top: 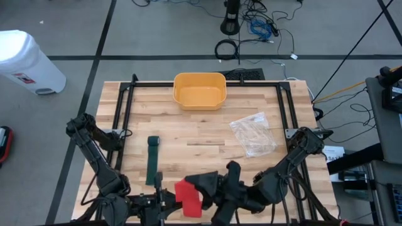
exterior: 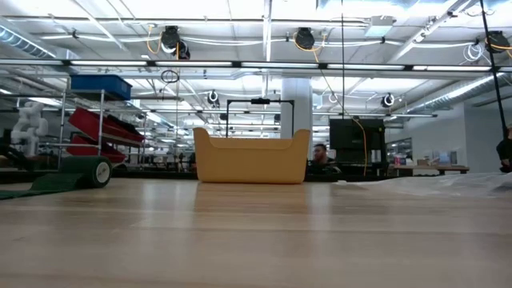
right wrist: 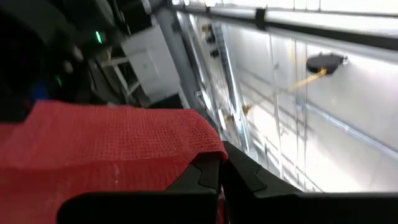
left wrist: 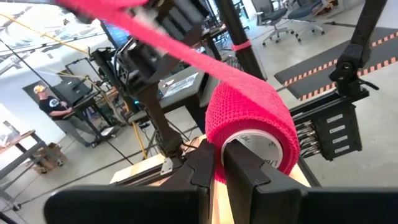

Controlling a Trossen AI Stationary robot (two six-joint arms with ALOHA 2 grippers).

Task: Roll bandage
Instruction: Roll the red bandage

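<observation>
Red bandage (top: 188, 196) is hanging above the table's (top: 201, 135) near edge between 2 hands: left hand (left wrist: 219, 167) is pinching the roll's core, right hand (right wrist: 221, 171) is clamping the loose tail. Partly wound; tail left to roll, I judge.

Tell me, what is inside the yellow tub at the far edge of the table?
From above, the yellow tub shows only its bare orange-yellow floor; nothing lies in it. From table height its front wall hides the inside completely, so that view adds nothing.
</observation>
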